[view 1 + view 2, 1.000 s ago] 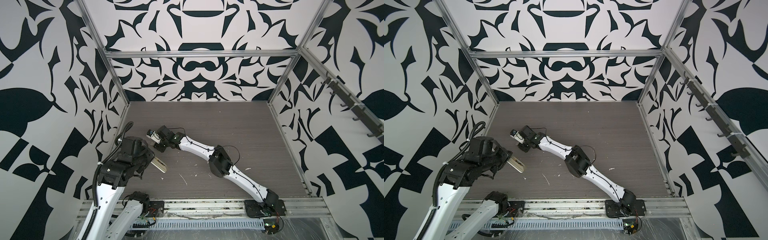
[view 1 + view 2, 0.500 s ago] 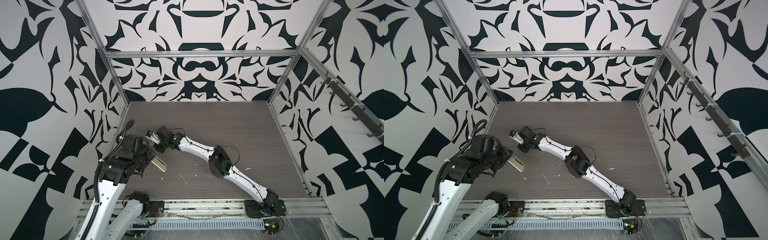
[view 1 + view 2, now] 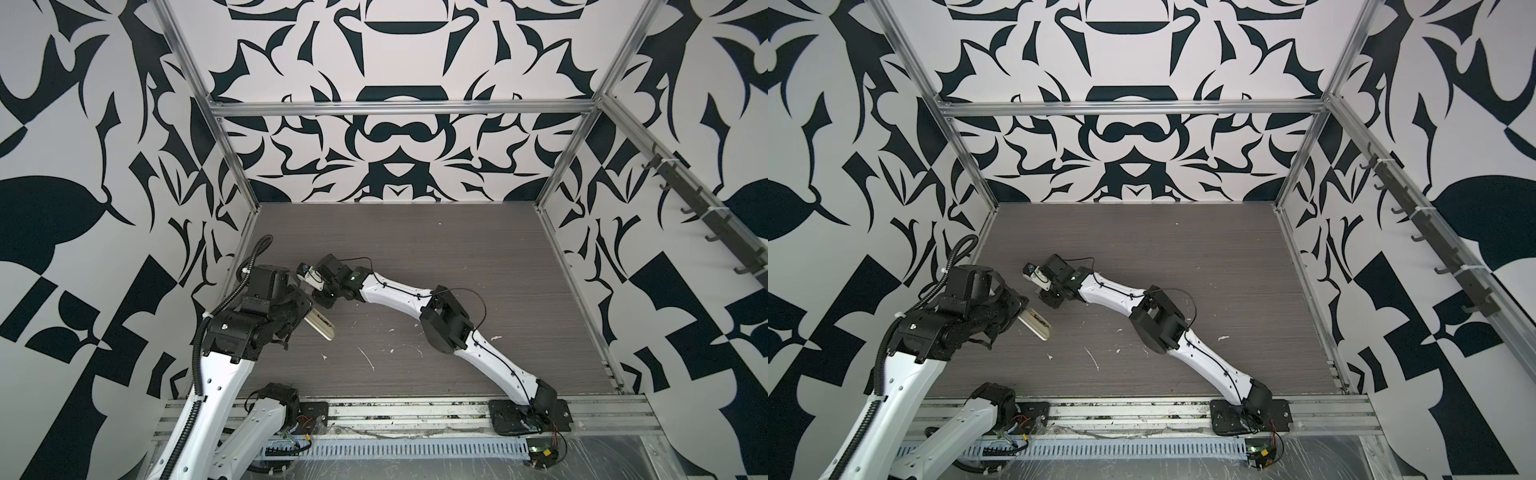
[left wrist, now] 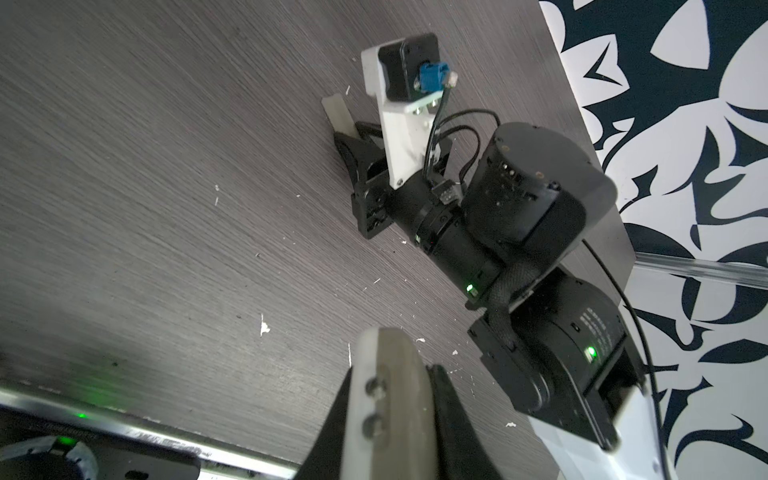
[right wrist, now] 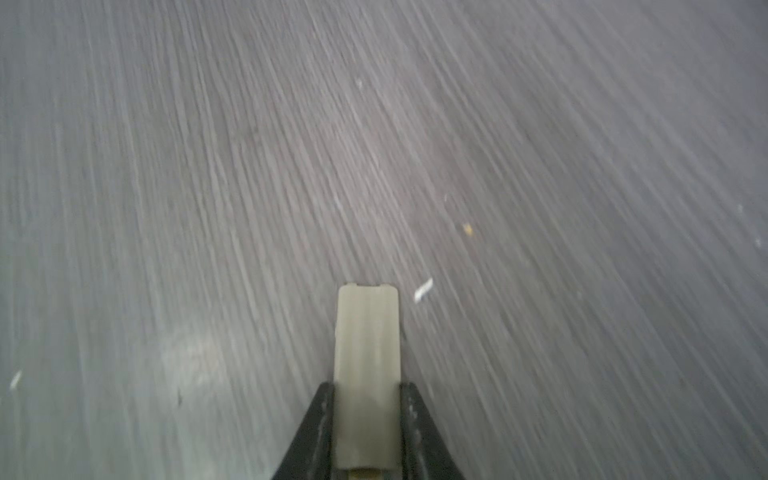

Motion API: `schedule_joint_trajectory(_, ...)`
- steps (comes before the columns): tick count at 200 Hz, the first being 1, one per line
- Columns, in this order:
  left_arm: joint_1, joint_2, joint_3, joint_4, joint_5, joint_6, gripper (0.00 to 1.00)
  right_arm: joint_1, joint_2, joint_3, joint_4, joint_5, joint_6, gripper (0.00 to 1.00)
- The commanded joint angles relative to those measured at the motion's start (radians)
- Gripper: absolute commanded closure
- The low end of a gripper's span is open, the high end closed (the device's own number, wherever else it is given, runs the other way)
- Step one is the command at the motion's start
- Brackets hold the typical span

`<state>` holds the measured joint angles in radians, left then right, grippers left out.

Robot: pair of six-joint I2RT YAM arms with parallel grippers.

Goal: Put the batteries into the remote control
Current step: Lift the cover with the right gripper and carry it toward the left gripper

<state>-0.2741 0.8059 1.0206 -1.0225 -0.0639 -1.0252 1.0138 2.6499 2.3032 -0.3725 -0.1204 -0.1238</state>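
My left gripper (image 4: 392,374) is shut on the remote control (image 4: 386,415), a slim white handset seen edge-on between the black fingers. In both top views the remote (image 3: 322,327) (image 3: 1037,323) sticks out of that gripper, slanting down toward the tabletop at the near left. Short dark marks show on its upturned face; I cannot tell whether they are the batteries. My right gripper (image 5: 368,388) is shut on a small pale flat cover piece (image 5: 368,332) with two little tabs at its free end. The cover piece (image 4: 337,114) hovers low over the table just beyond the remote.
White flecks and scratches (image 3: 365,357) dot the grey wood-grain table (image 3: 457,257) in front of the arms. Patterned walls and metal frame rails (image 3: 243,232) close the left, back and right sides. The right arm's elbow (image 3: 446,322) stretches across the near middle.
The left wrist has shifted slightly toward the back while the remote's free end stays about where it was. The right arm has hardly moved.
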Motion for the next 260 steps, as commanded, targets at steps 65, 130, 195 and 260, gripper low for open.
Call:
schedule_joint_trajectory(65,0.005,0.076,-0.085,0.203,0.091,0.107,1.0,-0.013,-0.438,-0.676,0.035,0.097,0.138,0.97)
schedule_joint_trajectory(130,0.003,0.12,-0.156,0.419,0.259,0.209,1.0,-0.012,-0.747,-1.049,0.032,0.195,0.313,0.98)
schedule_joint_trajectory(195,-0.076,0.187,-0.19,0.557,0.289,0.266,1.0,-0.012,-0.928,-1.241,-0.011,0.282,0.393,0.98)
schedule_joint_trajectory(260,-0.104,0.202,-0.197,0.586,0.298,0.276,1.0,-0.012,-0.935,-1.341,0.029,0.303,0.457,0.97)
